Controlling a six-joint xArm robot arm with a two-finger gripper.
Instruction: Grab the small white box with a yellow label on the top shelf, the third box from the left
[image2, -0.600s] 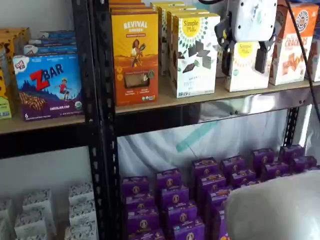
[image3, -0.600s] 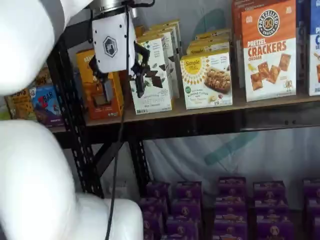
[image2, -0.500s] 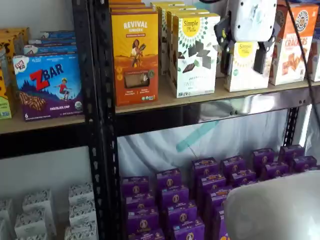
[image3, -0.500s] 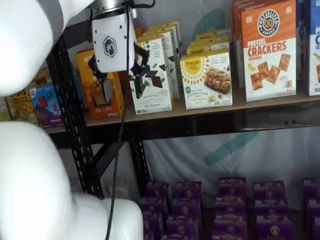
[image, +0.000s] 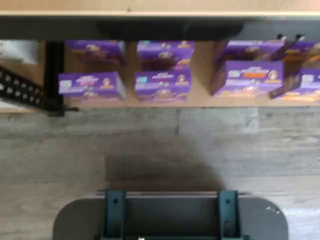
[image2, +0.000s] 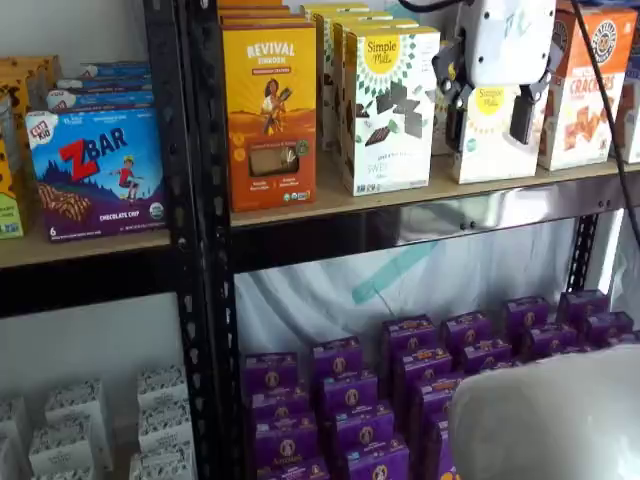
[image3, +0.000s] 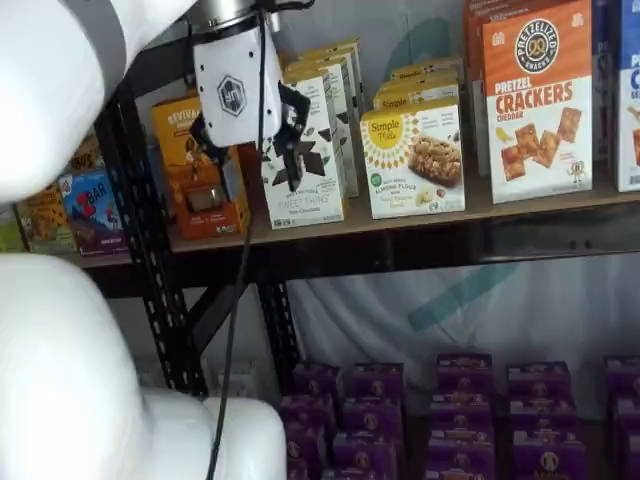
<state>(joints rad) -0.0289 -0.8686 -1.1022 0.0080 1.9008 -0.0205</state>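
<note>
The small white box (image2: 490, 155) (image3: 413, 160), with its yellow sunburst label, stands on the top shelf (image2: 450, 212) (image3: 450, 240) between a taller white box and an orange cracker box. My gripper (image2: 488, 120) (image3: 262, 168) hangs in front of the shelf, open, with a plain gap between its black fingers (image2: 522, 116) and nothing in them. In a shelf view the fingers frame the small white box. In a shelf view it shows left of that box, before the taller white box (image3: 305, 150). The wrist view shows the fingers but not the box.
On the top shelf stand an orange Revival box (image2: 270, 115) and pretzel cracker boxes (image3: 538, 100). A ZBar box (image2: 95, 170) sits left of the black upright (image2: 205, 250). Several purple boxes (image: 162, 82) (image2: 400, 380) fill the lower level. A cable (image3: 245, 260) hangs from the wrist.
The gripper has shifted slightly to the right, nearer the small white box. Its fingers stay open. No box has moved.
</note>
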